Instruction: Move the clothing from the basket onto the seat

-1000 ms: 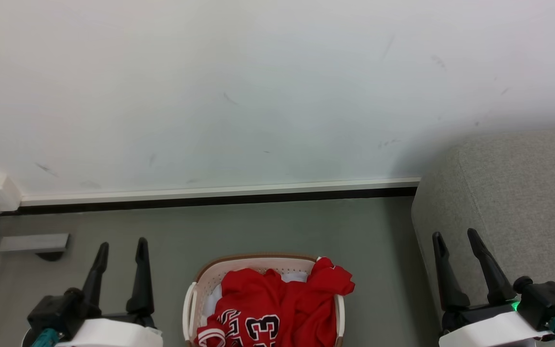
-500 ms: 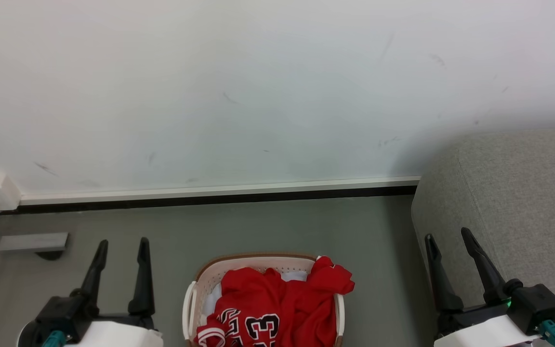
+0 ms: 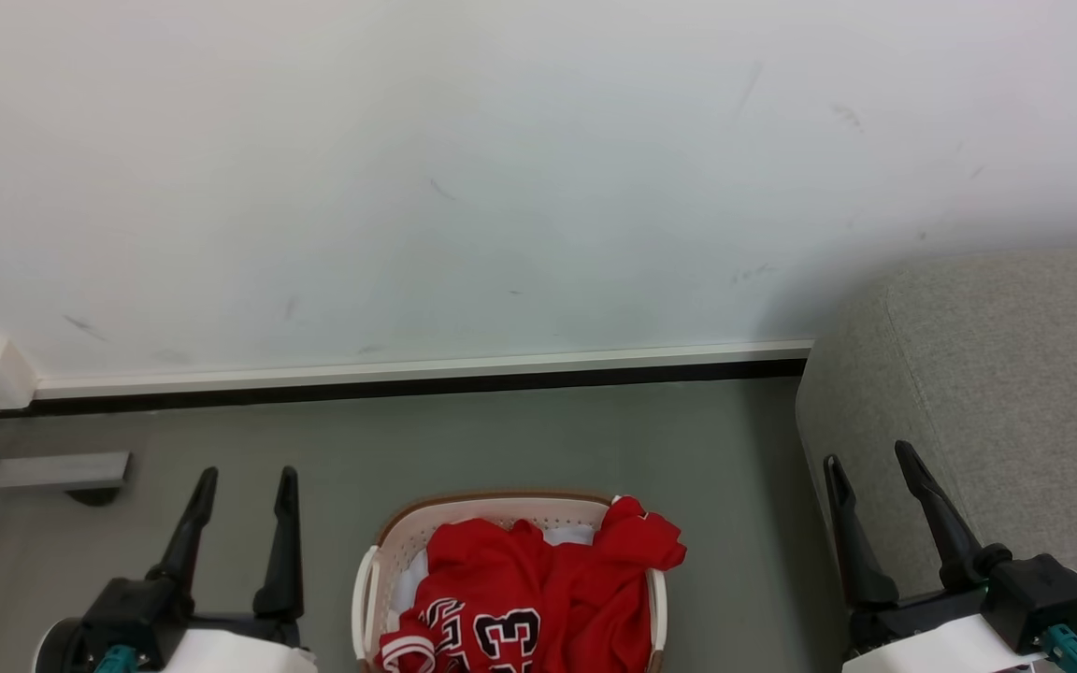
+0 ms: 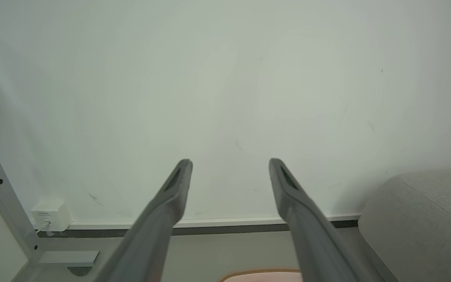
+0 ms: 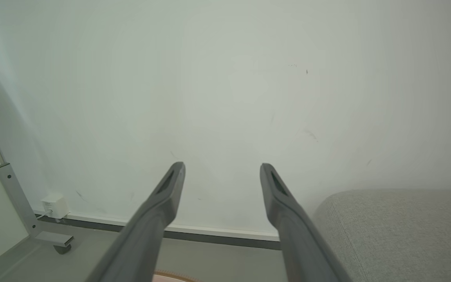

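One cream basket (image 3: 492, 502) of red jerseys (image 3: 548, 579) on grey floor (image 3: 538, 439) near sofa (image 3: 997, 374); left tool (image 3: 249, 474) and right tool (image 3: 867, 454) flank it, both released, fingers spread, empty.

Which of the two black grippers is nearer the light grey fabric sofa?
The right gripper, beside the sofa; the left gripper is beyond the cream-white basket.
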